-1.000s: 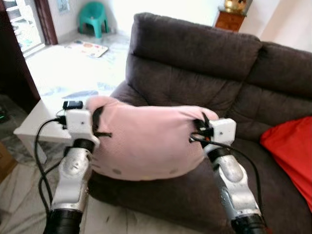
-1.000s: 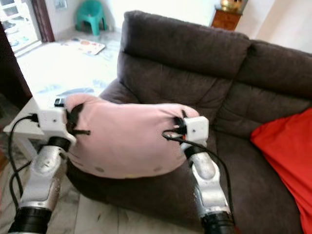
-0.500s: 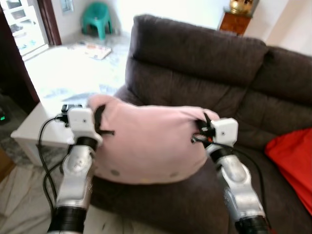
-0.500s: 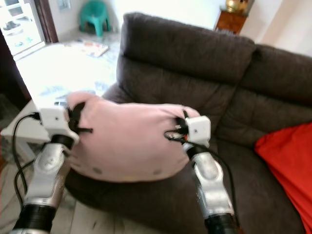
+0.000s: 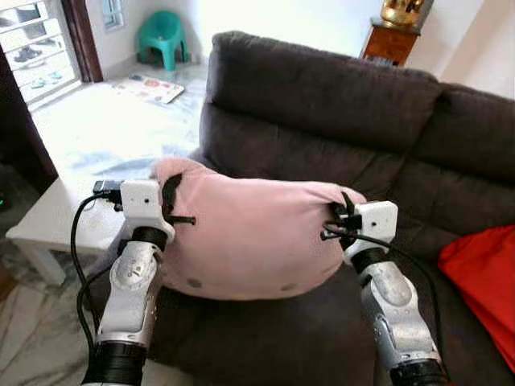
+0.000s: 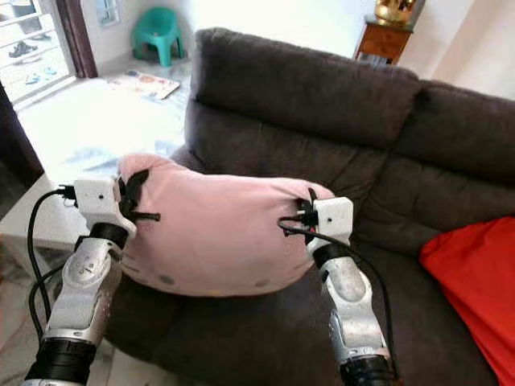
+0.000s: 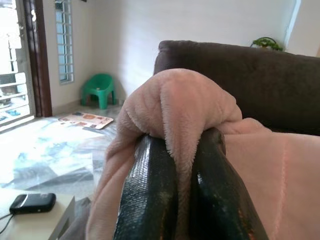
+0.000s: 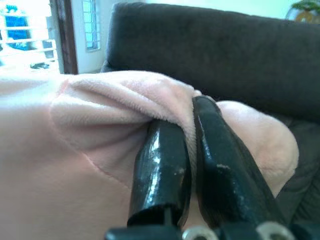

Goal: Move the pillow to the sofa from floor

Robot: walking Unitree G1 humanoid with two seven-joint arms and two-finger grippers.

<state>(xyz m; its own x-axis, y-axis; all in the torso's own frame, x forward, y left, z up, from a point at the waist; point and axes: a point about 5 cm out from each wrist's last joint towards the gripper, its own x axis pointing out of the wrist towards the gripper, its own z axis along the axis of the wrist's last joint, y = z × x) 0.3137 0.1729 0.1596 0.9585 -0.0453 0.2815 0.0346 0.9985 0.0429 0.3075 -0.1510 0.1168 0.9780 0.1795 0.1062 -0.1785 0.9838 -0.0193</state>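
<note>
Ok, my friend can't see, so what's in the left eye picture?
Two robot grippers, the left gripper and right gripper, pinch the ends of a pink pillow and hold it over a dark brown sofa. A red cushion lies on the sofa's right.

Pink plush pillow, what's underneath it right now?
Under the pink plush pillow, pinched by the left pincer and right pincer, lies the dark brown fabric sofa seat; the cushion directly beneath is covered.

No text, label or number can be read anywhere.
</note>
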